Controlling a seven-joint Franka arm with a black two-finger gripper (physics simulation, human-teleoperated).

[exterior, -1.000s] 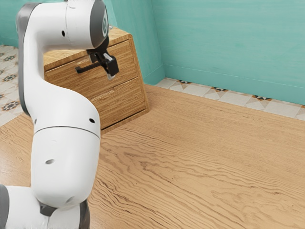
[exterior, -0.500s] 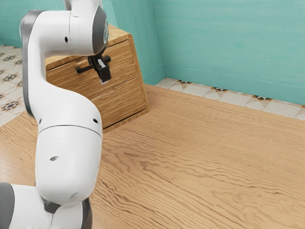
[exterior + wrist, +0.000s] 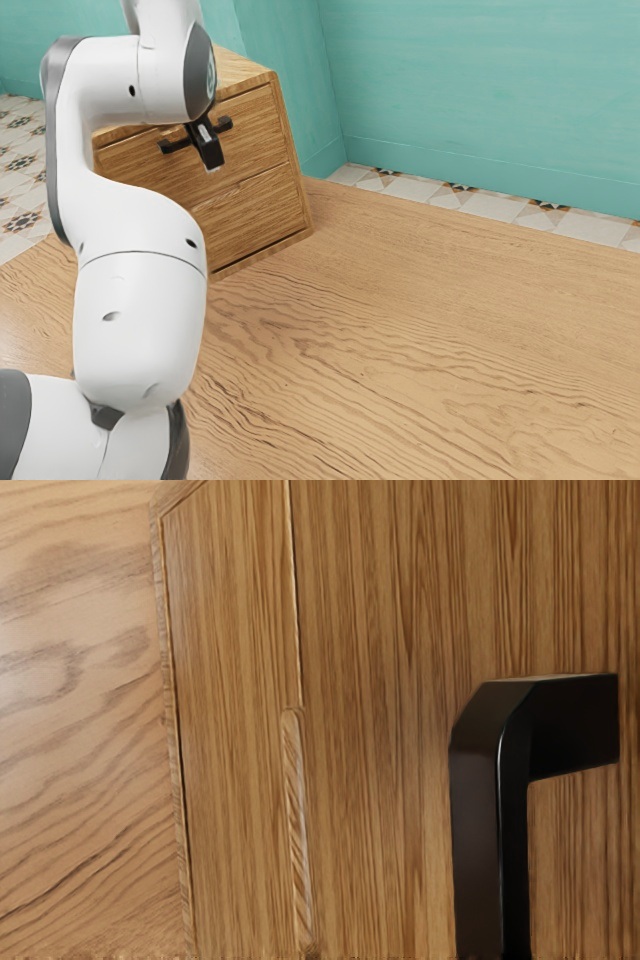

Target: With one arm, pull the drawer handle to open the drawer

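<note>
A wooden cabinet (image 3: 285, 150) with two drawers stands at the back on the exterior view's left. The upper drawer (image 3: 255, 120) has a black bar handle (image 3: 175, 143) running slantwise across its front, and that front sits level with the cabinet face. My black gripper (image 3: 210, 152) hangs right at the middle of the handle, crossing over it. In the wrist view the handle (image 3: 495, 810) is very near, standing off the upper drawer front (image 3: 390, 630).
The lower drawer (image 3: 255, 205) sits under the upper one and meets it at a seam (image 3: 290, 600). Wooden floor (image 3: 420, 320) spreads to the exterior view's right. A teal wall (image 3: 480, 80) rises behind. My white arm (image 3: 130, 260) fills the left foreground.
My hand has moved toward the exterior view's left and closer to the cabinet, from just beyond the handle's right end to its middle. The drawer front has not shifted.
</note>
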